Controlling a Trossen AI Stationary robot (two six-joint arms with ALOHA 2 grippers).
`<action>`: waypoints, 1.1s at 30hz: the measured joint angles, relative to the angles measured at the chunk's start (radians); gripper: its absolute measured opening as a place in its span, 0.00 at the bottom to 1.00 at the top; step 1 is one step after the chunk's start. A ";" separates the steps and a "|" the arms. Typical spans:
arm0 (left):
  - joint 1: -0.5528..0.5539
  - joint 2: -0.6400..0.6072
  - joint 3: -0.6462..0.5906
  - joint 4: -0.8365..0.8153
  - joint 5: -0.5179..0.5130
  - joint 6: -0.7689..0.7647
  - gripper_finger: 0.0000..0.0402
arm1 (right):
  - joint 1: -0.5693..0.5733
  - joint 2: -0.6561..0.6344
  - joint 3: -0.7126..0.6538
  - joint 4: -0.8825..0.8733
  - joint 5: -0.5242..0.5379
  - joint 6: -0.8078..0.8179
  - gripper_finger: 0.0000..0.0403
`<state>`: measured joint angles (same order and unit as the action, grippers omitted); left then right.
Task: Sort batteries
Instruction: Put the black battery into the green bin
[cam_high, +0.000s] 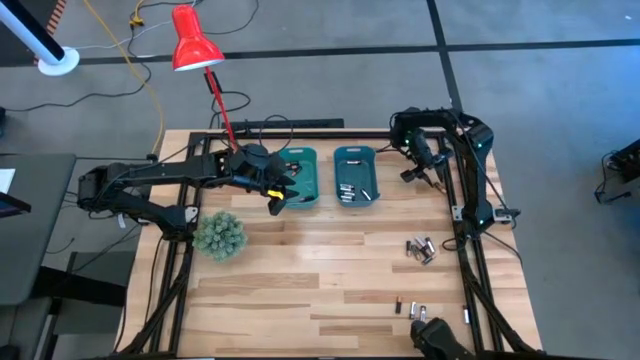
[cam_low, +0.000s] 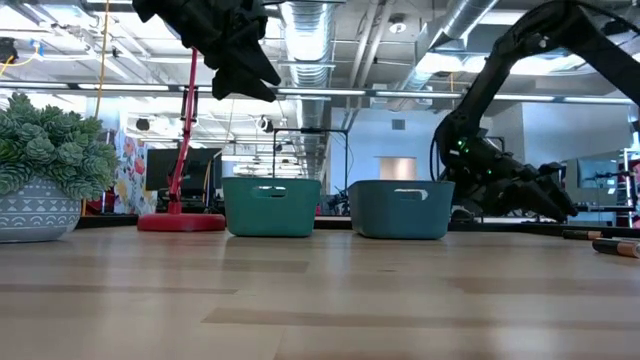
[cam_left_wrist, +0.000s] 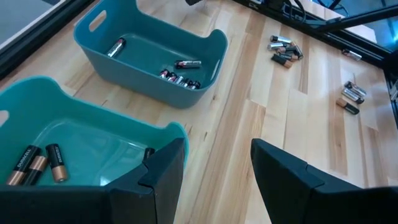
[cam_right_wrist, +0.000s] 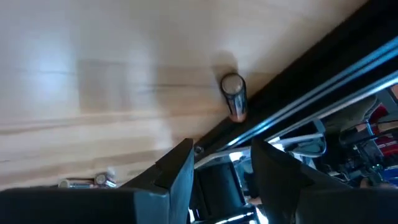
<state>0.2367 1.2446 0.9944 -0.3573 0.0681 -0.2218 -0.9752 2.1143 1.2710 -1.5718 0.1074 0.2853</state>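
Table (cam_high: 300, 290) of pale wood carries two teal bins side by side at its far edge. Left bin (cam_high: 300, 180) holds a few copper-topped batteries (cam_left_wrist: 37, 163); right bin (cam_high: 354, 176) holds several dark and silver batteries (cam_left_wrist: 179, 76). A potted plant (cam_high: 219, 235) stands near the left arm's base, and a red lamp (cam_high: 193, 45) leans over the far edge.

Left gripper (cam_high: 277, 197) hangs in the air over the near edge of the left bin, fingers spread with nothing between them. Right gripper (cam_high: 432, 172) sits low just right of the right bin, by the frame rail, fingers parted and empty; one battery (cam_right_wrist: 234, 96) lies on the wood against the rail just ahead of it.

Loose batteries (cam_high: 420, 248) lie clustered near the right edge, with a smaller group (cam_high: 412, 309) toward the near edge.
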 joint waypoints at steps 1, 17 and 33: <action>0.000 0.000 0.000 -0.007 0.000 0.000 0.46 | -0.003 0.004 0.004 0.004 0.000 -0.002 0.42; 0.017 0.000 0.000 -0.037 -0.051 0.034 0.46 | -0.054 -0.319 -0.036 0.303 -0.064 0.091 0.41; 0.045 0.000 0.000 0.040 -0.055 0.085 0.46 | 0.087 -0.945 -0.451 0.592 0.079 0.558 0.41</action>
<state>0.2821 1.2446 0.9947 -0.3174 0.0132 -0.1369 -0.8886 1.1693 0.8196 -0.9794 0.1865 0.8432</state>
